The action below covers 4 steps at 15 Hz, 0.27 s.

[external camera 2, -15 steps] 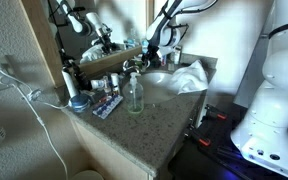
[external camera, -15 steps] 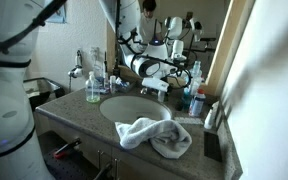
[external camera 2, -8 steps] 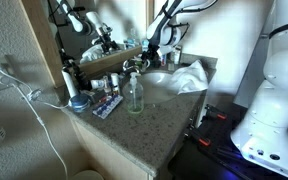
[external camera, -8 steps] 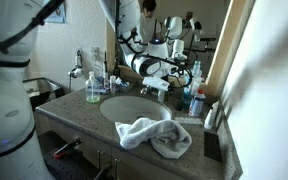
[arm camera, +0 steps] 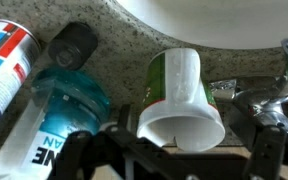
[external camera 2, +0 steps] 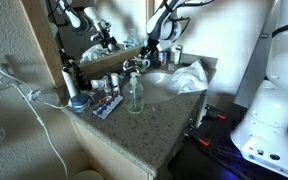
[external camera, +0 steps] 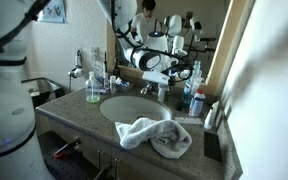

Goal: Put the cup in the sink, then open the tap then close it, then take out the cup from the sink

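A white and green cup (arm camera: 184,100) stands on the speckled counter beside the white sink rim (arm camera: 214,20), its open mouth facing the wrist camera. My gripper (arm camera: 174,150) hangs right above it, open, with one jaw on each side of the rim and a gap at both. The chrome tap (arm camera: 274,95) is just to the right of the cup. In both exterior views the gripper (external camera: 162,75) (external camera 2: 147,45) is at the back of the sink (external camera: 134,108), by the mirror. The cup can be made out there.
A blue bottle (arm camera: 69,100), a spray can (arm camera: 4,60) and a black cap (arm camera: 72,45) crowd the counter left of the cup. A crumpled towel (external camera: 154,135) lies at the counter's front. A soap bottle (external camera: 93,88) stands left of the basin.
The gripper has risen slightly at the back of the sink. The towel, bottles and basin have not moved.
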Motion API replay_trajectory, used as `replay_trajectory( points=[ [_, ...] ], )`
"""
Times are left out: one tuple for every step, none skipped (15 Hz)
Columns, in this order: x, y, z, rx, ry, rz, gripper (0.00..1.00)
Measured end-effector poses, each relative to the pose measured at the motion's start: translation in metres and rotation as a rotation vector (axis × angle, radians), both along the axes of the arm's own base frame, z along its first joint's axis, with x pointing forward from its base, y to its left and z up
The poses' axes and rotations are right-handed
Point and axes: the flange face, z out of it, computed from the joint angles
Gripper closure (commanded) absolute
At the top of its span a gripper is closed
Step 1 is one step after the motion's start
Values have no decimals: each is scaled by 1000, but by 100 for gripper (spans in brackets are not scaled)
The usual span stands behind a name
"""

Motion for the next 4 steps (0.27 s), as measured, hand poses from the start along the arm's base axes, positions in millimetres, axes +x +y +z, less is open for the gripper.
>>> replay_trajectory(
  points=[
    [0,1,5,0,1,0,0],
    [-1,3,11,-2,2,1,0],
    [-1,5,16,-4,2,3,0],
    [-1,7,21,-11,2,5,0]
  ],
)
